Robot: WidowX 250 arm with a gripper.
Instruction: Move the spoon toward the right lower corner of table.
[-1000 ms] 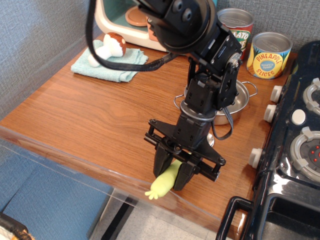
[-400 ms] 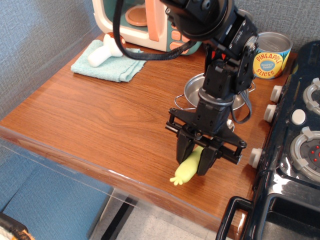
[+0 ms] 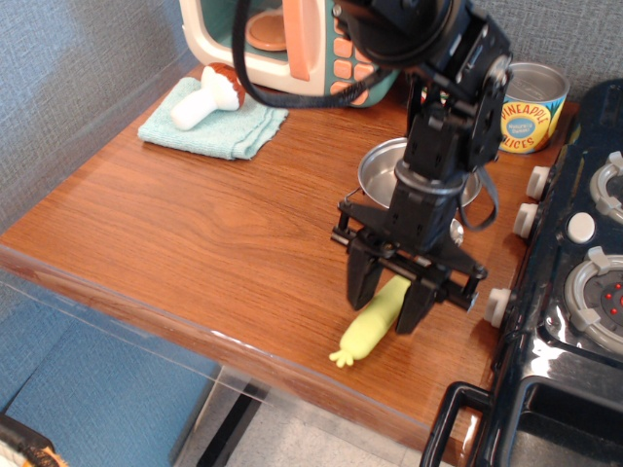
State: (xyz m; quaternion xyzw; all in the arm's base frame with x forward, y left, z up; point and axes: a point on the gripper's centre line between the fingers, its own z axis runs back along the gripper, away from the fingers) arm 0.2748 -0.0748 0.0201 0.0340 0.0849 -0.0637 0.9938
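The spoon (image 3: 371, 325) lies on the reddish-brown table (image 3: 195, 233) near its front edge, right of centre. Its pale yellow-green handle points toward the front left. Its silver bowl is mostly hidden behind the gripper. My gripper (image 3: 389, 300) hangs straight down over the upper part of the handle. One black finger (image 3: 360, 284) is left of the handle and the other is on its right. The jaws stand slightly apart from the handle, so the gripper looks open.
A steel two-handled pot (image 3: 384, 170) stands just behind the gripper. A black toy stove (image 3: 574, 292) fills the right side. A pineapple can (image 3: 531, 107), a toy microwave (image 3: 282, 44) and a teal cloth (image 3: 219, 126) with a toy mushroom (image 3: 206, 95) stand at the back.
The gripper carried the spoon to the right and back from the front edge. The spoon now rests on the table and the jaws stand a little wider around its handle.
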